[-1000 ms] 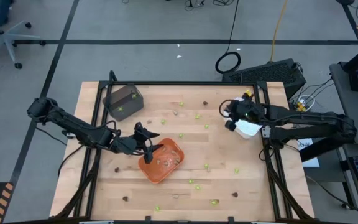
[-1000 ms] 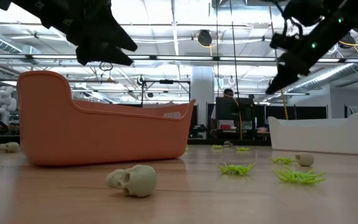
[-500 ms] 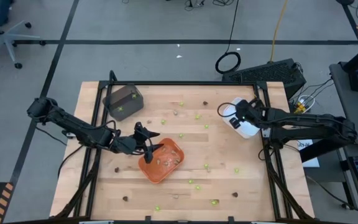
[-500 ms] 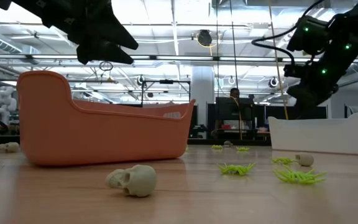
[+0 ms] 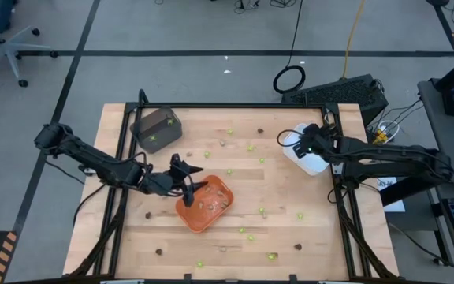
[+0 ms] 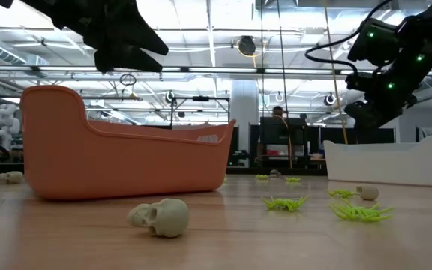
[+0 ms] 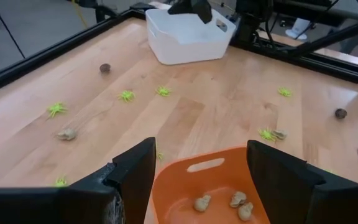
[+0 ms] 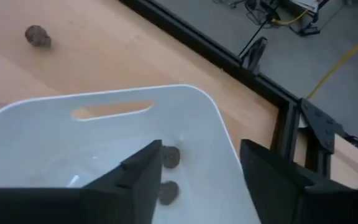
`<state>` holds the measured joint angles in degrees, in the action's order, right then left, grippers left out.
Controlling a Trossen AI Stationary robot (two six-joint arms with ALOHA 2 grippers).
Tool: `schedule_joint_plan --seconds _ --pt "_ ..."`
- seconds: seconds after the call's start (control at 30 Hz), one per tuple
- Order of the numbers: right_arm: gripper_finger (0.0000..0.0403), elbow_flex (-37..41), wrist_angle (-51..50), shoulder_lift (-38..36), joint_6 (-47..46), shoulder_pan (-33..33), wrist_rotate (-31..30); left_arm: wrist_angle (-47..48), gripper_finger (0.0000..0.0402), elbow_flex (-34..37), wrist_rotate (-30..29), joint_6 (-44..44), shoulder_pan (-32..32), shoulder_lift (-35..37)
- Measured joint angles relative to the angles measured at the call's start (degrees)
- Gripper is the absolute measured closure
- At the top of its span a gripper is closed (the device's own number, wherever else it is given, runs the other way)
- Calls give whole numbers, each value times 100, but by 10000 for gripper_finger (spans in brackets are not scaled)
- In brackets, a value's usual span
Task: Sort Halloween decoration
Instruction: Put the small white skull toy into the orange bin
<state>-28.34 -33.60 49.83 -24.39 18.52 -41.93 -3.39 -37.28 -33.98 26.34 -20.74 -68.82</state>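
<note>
The Halloween decoration lies scattered over the wooden table: lime-green pieces (image 5: 251, 147), dark brown ones (image 5: 298, 247) and tan-grey skulls (image 6: 160, 217). Several tan pieces (image 7: 232, 202) lie in the orange tray (image 5: 211, 209). My left gripper (image 7: 199, 155) hovers open above that tray's far-left side. Over the white tray (image 5: 315, 163), at the table's right edge, my right gripper (image 8: 201, 180) hangs open and tipped downward. Two dark brown pieces (image 8: 169, 158) lie on that tray's floor. Nothing sits between either pair of fingers.
A dark grey tray (image 5: 156, 128) stands at the table's far left corner. A black frame rail (image 8: 253, 81) runs along the table's edge just beyond the white tray. Wood with a few lime-green pieces lies between the orange tray and the white tray.
My right gripper has sunk from above the table beside the white tray to just over that tray, moving a little toward the table's right edge. It has rolled and tipped further downward on the way.
</note>
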Motion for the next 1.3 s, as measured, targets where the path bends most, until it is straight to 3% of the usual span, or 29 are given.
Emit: schedule_joint_plan --seconds 0.1,0.33,0.57,0.77,0.97,1.3 --pt "171 0 121 -219 26 -106 240 219 153 -153 -4 -26 -115 0" --pt "160 -2 1147 -981 539 -874 1517 1294 153 -620 -322 -10 -693 2" --pt "160 -2 2279 -1075 768 -2170 1669 2705 153 -908 -729 954 -1544 4" --pt "160 -4 3173 -373 903 -3269 1661 3395 153 -911 -779 1681 -2355 4" --pt "161 -4 4430 983 909 -4204 1657 4412 153 -911 -763 2944 -3061 4" --pt "161 -4 6340 2745 950 -5328 1502 5619 153 -638 -474 4634 -3440 -269"
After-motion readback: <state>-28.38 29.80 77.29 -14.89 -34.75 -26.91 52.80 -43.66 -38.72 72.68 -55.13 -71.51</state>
